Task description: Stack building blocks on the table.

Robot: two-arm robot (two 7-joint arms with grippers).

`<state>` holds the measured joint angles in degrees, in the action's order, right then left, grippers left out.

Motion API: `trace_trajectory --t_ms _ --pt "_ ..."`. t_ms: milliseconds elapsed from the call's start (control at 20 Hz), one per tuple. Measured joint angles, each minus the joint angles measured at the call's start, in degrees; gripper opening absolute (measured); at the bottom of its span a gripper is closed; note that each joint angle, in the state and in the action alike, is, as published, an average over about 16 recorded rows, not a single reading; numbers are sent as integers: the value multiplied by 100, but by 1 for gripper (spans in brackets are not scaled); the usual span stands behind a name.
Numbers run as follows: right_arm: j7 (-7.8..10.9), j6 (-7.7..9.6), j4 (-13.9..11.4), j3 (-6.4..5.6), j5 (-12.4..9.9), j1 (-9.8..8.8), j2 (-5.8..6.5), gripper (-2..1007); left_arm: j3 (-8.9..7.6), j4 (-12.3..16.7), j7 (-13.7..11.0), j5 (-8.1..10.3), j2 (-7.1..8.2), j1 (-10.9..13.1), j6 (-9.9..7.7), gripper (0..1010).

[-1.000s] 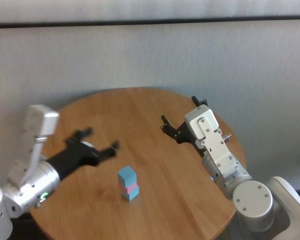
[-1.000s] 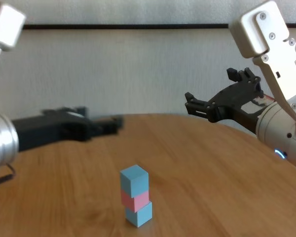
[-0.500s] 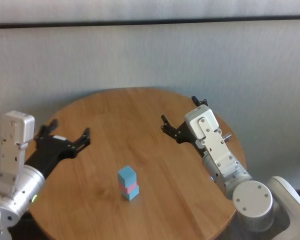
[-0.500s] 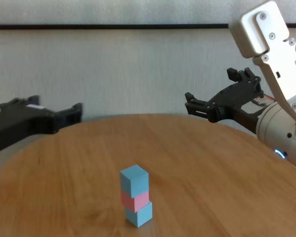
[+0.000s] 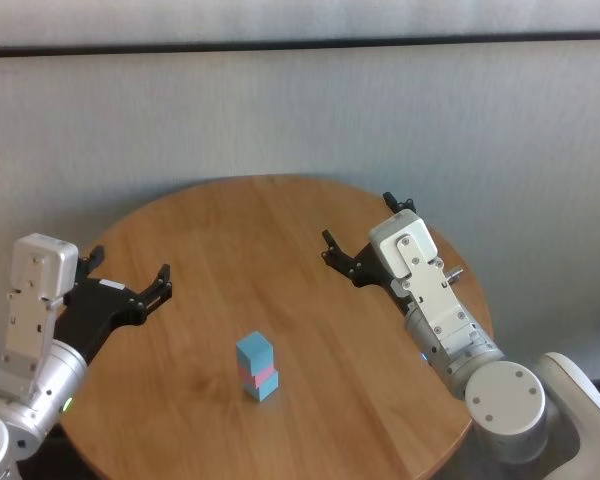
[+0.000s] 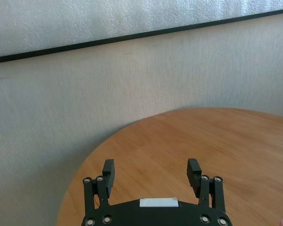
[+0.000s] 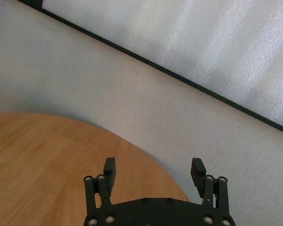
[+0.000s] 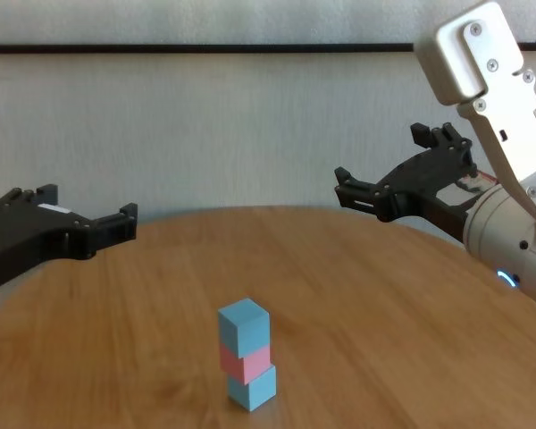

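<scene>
Blue, pink, blue building blocks (image 5: 256, 367) stand stacked on the tabletop (image 5: 280, 240); left gripper (image 5: 128, 280) and right gripper (image 5: 358, 243) both wide, empty

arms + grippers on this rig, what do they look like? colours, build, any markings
Both arms are silver-grey metal cylinders with boxy white wrist housings showing screw heads. The left gripper and right gripper are matte black, with paired straight fingers on linkages with silver rivets. A white label sits on the left gripper's base. Small lit indicators: green on the left arm, blue on the right.
</scene>
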<state>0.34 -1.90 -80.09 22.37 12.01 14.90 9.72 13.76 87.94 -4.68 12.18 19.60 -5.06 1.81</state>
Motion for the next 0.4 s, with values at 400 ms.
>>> trace_trajectory --t_ms 400 --pt "0 0 0 0 0 0 0 1005 15 -3 -31 20 11 -17 -17 1003"
